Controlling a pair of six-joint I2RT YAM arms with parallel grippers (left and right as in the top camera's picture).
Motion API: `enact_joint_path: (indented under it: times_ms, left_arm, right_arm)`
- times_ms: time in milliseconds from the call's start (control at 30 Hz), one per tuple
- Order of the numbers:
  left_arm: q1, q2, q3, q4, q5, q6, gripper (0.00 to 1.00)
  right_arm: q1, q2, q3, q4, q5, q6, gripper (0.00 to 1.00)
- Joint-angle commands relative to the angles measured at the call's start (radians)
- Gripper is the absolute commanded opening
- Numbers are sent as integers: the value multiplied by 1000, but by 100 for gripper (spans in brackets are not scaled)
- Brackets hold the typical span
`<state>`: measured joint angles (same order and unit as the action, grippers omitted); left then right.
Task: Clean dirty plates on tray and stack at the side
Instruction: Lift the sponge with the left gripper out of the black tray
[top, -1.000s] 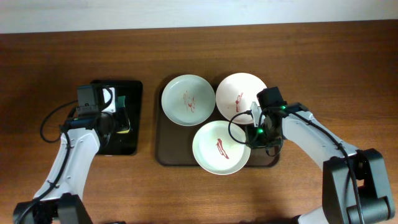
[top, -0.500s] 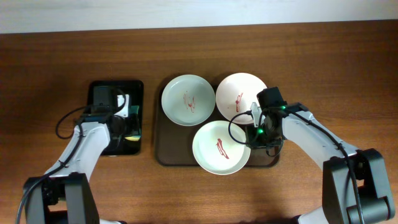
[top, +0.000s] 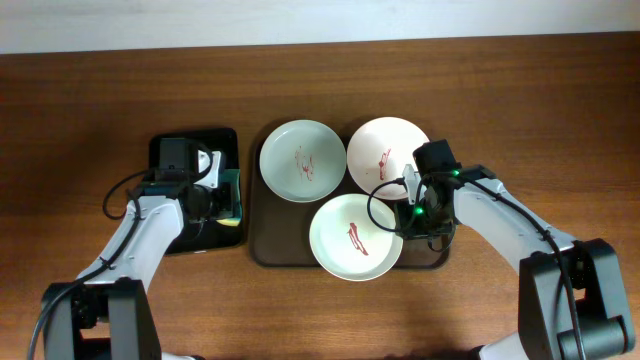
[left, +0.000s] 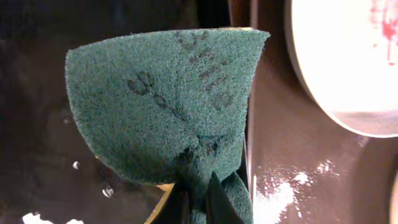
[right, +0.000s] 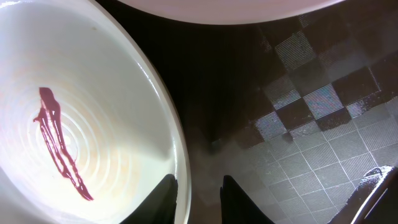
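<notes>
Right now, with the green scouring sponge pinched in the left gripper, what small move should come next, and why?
Probably move the left gripper a little to the front, keeping the sponge on the black tray. It clamps the green scouring sponge, the near pale round plate's red sauce streak is unwiped, and the right gripper straddles its rim.

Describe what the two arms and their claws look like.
The left arm and the right arm are both built of white tubular links with black joints. A thin black cable loops out beside each wrist: the left cable and the right cable. Small green lights glow on the right wrist. The left claw and the right claw have dark, narrow fingers.
</notes>
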<state>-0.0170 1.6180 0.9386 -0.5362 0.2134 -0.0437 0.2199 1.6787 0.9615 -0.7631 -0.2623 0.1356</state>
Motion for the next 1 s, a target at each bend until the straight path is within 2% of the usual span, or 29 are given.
enact_joint_path:
  times_ms: [0,600,767,900,967]
  left_arm:
    - [-8,9,-8,-30,60,22,0]
    - [-7,9,-8,-263,52,22,0]
    - [-7,9,-8,-265,48,22,0]
    - [-6,8,3,-234,-27,16,0]
    - [-6,6,40,-232,-74,-25,0]
  right_arm:
    - [11,12,9,-5,9,4,25]
    - [11,12,9,-7,9,3,26]
    - [11,12,9,-7,9,3,26]
    - [11,12,9,-7,9,3,26]
    - [11,12,9,-8,9,3,26]
